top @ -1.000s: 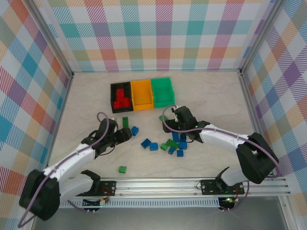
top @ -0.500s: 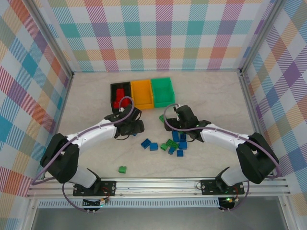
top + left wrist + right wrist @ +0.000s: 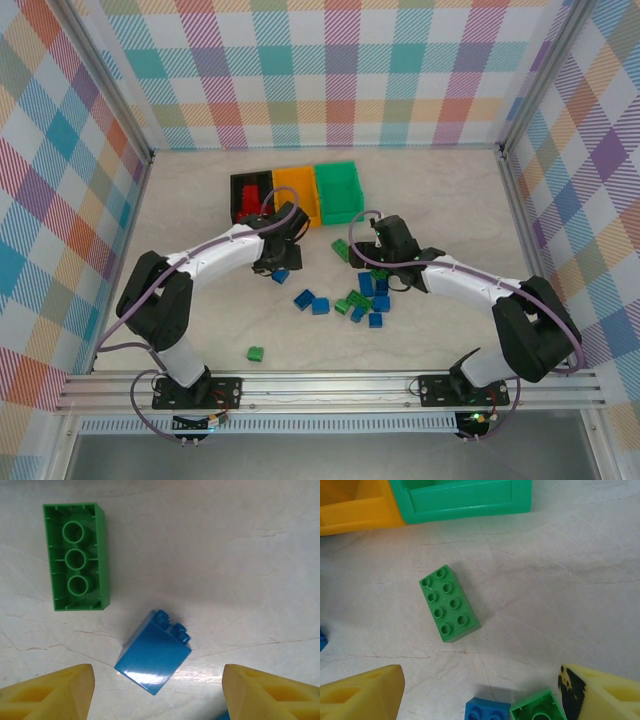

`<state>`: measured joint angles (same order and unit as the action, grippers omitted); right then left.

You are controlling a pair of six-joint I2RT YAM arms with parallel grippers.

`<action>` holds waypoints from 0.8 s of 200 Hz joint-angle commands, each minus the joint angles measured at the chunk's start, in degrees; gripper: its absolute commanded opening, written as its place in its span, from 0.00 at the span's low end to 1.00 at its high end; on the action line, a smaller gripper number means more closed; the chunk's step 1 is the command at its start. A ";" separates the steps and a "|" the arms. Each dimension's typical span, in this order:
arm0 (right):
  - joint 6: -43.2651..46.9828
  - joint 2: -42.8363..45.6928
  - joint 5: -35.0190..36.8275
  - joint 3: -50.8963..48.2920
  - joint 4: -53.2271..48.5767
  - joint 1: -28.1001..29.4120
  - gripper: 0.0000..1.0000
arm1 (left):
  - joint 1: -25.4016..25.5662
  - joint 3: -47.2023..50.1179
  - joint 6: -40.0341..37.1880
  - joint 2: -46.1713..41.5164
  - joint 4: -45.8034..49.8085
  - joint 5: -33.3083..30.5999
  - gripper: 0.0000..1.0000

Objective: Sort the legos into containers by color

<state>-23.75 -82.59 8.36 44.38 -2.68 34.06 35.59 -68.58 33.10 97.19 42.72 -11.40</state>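
Legos [image 3: 320, 305], small studded bricks in blue and green, lie scattered on the table [image 3: 450, 200] in front of three bins. The red ones [image 3: 243, 207] sit in the black bin [image 3: 237, 182], which touches the orange bin [image 3: 296, 195]; the green bin [image 3: 340, 190] comes next. The left gripper [image 3: 157, 680] hangs with fingers apart over a tipped blue brick [image 3: 152, 657], with an upside-down green brick [image 3: 76, 557] nearby. The right gripper [image 3: 481, 675] is spread wide near an eight-stud green brick [image 3: 450, 603], gripping nothing.

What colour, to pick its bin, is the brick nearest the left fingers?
Blue brick; left wrist view.
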 commanded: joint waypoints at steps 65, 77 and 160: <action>-1.84 -1.26 -2.12 -0.13 0.83 -1.02 0.81 | 0.27 -5.19 -1.20 9.85 5.89 -1.01 0.65; -1.93 -1.35 -2.24 -0.13 0.79 -1.09 0.81 | 0.09 -5.49 -1.30 10.28 5.97 -0.92 0.64; -1.84 -0.38 -1.60 -0.52 0.34 -1.45 0.81 | 0.00 -4.89 -2.07 11.01 2.74 0.47 0.43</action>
<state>-25.04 -83.22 6.83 44.34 -2.61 32.95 35.59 -73.45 31.64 107.74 46.33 -11.49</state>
